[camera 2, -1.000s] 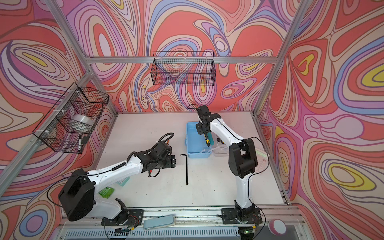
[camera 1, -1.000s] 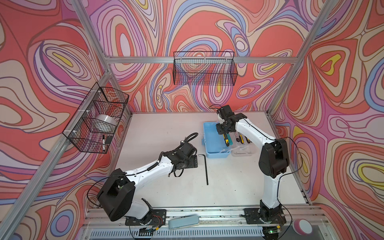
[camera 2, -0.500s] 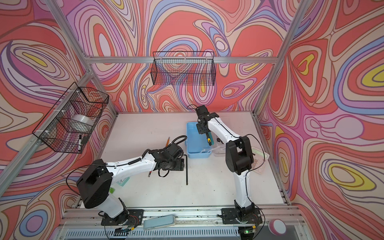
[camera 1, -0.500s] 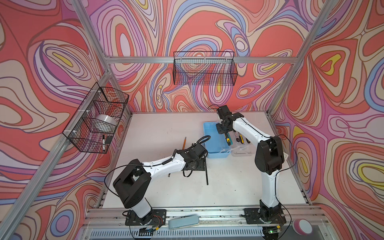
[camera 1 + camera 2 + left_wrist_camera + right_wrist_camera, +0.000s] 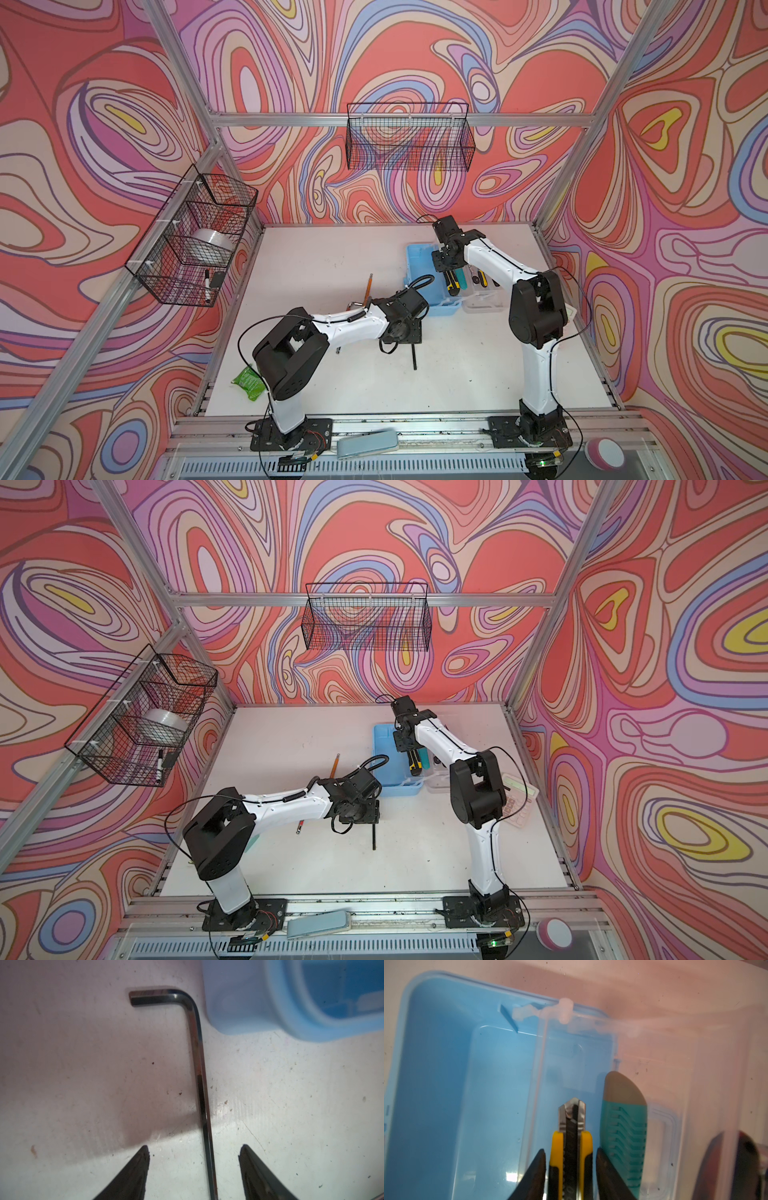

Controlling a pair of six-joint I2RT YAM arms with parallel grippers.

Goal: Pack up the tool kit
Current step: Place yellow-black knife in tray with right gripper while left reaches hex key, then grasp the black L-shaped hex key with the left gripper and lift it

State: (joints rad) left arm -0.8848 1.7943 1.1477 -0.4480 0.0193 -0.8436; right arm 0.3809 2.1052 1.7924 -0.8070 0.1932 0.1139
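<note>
We see the left gripper [image 5: 194,1147], partly open and empty, straddling the hex key [image 5: 200,1076], which lies flat on the table [image 5: 83,1084] beside the blue case [image 5: 291,1022]. Its long shank runs between the jaws, crosswise to their closing. The right gripper [image 5: 571,1149], slightly parted, flanks the yellow knife [image 5: 572,1126] at the case.

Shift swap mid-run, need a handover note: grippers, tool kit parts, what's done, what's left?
Left gripper: jaws open, straddling the hex key, which lies on the table beside the case; not gripped.
Right gripper: jaws open over the case, narrowly clear of the yellow utility knife.
Done: yellow knife and teal knife appear side by side in the case.
Left: hex key, thin orange tool on the table, then shut the clear lid.
</note>
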